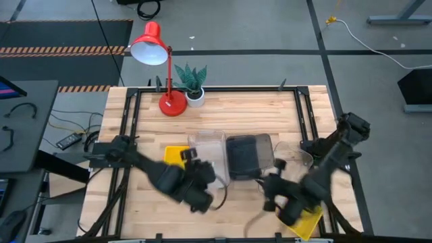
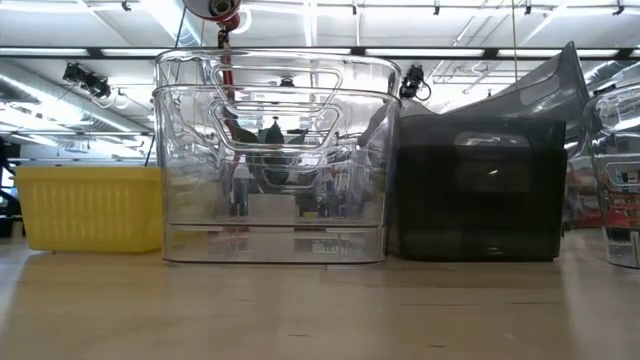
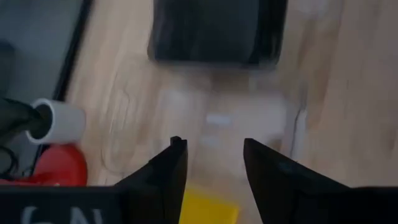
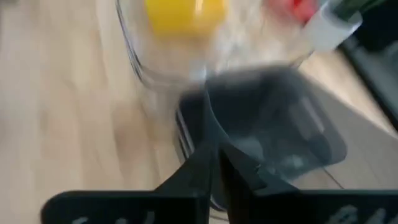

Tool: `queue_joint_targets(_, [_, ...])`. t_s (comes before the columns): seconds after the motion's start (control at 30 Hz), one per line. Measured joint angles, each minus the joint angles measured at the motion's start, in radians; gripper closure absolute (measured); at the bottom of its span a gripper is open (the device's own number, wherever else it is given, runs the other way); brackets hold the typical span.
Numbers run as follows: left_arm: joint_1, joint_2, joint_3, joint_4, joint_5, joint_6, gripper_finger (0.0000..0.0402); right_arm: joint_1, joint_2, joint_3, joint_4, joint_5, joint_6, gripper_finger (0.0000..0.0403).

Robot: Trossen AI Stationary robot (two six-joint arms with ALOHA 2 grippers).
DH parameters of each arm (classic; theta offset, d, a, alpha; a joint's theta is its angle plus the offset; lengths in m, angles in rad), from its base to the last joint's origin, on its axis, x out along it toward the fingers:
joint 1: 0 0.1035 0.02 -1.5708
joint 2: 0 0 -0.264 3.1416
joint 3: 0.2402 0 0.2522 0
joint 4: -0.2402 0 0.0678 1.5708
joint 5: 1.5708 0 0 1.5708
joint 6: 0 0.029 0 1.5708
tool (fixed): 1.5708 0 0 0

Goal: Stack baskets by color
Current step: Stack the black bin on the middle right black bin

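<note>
Clear baskets (image 2: pixel 272 160) nested, grey pair (image 2: pixel 478 185) beside them; yellow ones (image 1: pixel 177 156) apart, unstacked; left jaws (image 3: pixel 211 171) apart; right jaws (image 4: pixel 217 168) nearly together, empty.

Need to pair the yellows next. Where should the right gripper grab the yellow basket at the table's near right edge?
Judging from above: grip the yellow basket's exposed outer rim, coming straight down. It's shallow and thin-walled, so a rim pinch suits; the right gripper and arm cover its inner side.
</note>
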Motion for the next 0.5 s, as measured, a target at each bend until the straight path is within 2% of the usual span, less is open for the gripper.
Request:
queue_joint_targets(0.13, [-0.114, -0.055, -0.145, 0.098, -0.02, -0.072, 0.0257, -0.158, -0.011, 0.005, 0.005, -0.253, -0.234, 0.0338])
queue_joint_targets(0.23, [-0.191, -0.072, -0.243, 0.031, -0.115, -0.259, 0.0271, -0.269, -0.01, 0.005, 0.026, -0.411, -0.384, 0.0308])
queue_joint_targets(0.33, [-0.245, -0.097, -0.325, 0.0, -0.189, -0.435, 0.0284, -0.354, 0.004, 0.005, 0.054, -0.515, -0.545, 0.0277])
queue_joint_targets(0.5, [-0.316, -0.108, -0.423, 0.0, -0.215, -0.592, 0.0301, -0.451, 0.047, 0.005, 0.114, -0.666, -0.699, 0.0251])
